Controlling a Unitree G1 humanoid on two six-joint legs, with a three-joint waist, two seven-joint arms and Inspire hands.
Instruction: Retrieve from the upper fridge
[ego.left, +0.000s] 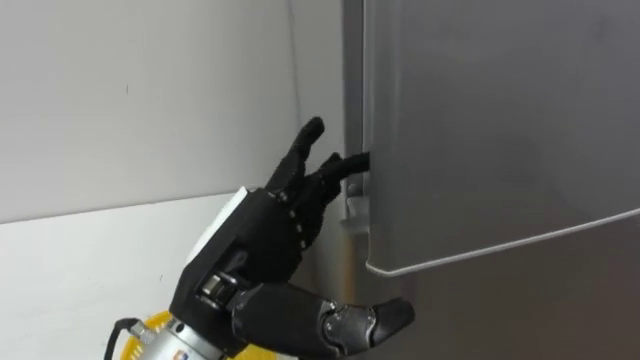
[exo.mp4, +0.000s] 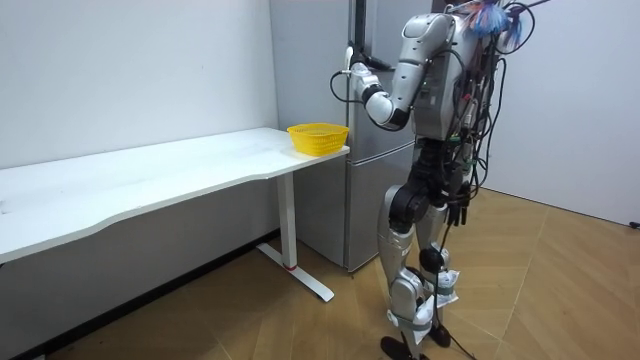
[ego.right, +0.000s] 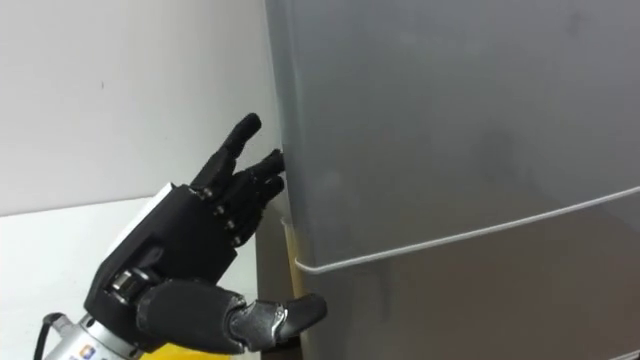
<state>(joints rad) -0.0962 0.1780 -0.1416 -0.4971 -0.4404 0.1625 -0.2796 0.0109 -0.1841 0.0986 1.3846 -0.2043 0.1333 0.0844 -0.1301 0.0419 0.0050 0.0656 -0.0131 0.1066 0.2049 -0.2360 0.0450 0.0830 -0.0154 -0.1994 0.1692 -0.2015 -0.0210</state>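
One left hand, fingers spread, is touching the fridge door edge, centre frame; room view is showing a basket on the table.

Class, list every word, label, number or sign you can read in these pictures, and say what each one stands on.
Readable text: none.
Fridge door: plain grey, no print shows.
Left hand: small marks at the wrist, too small to read.
Yellow basket: no print shows.
White table: no print shows.
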